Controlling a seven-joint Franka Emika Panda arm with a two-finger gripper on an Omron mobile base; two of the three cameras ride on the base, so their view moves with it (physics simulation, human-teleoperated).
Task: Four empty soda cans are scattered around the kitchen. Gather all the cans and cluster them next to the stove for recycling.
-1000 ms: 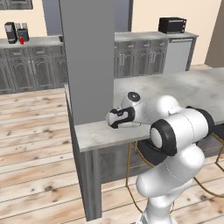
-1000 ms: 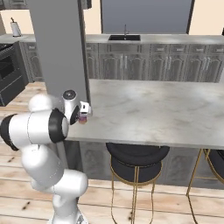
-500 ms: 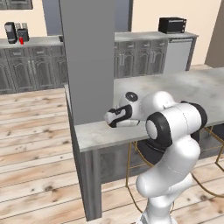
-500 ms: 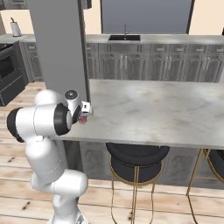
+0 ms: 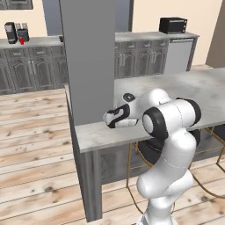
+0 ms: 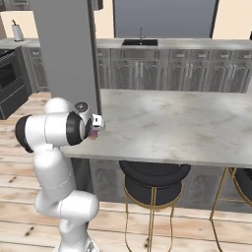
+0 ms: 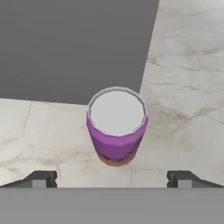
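Purple soda can point(image 7: 116, 131) is standing upright on the marble island counter point(image 6: 187, 123), near the counter's left end as the right base view shows it, just beside the foot of the wide grey column point(image 5: 88, 57) that is rising from that end. Silvery top is facing the hand camera; the can's base is resting on the marble and is not touching the column.

Gripper point(image 7: 112, 178) is hanging above the can with its fingers spread wide apart, one tip point(image 7: 41, 178) showing at the lower left of the hand view and the other at the lower right. The can is sitting between them in the picture, ahead of the tips, touching neither. Nothing is being held.

In the left base view the white arm point(image 5: 169, 132) is bending over the island's near edge, with the hand lying close to the column's base. In the right base view a sliver of purple is showing under the hand point(image 6: 93, 125).

Black bar stool point(image 6: 153, 174) is standing under the counter's near edge.
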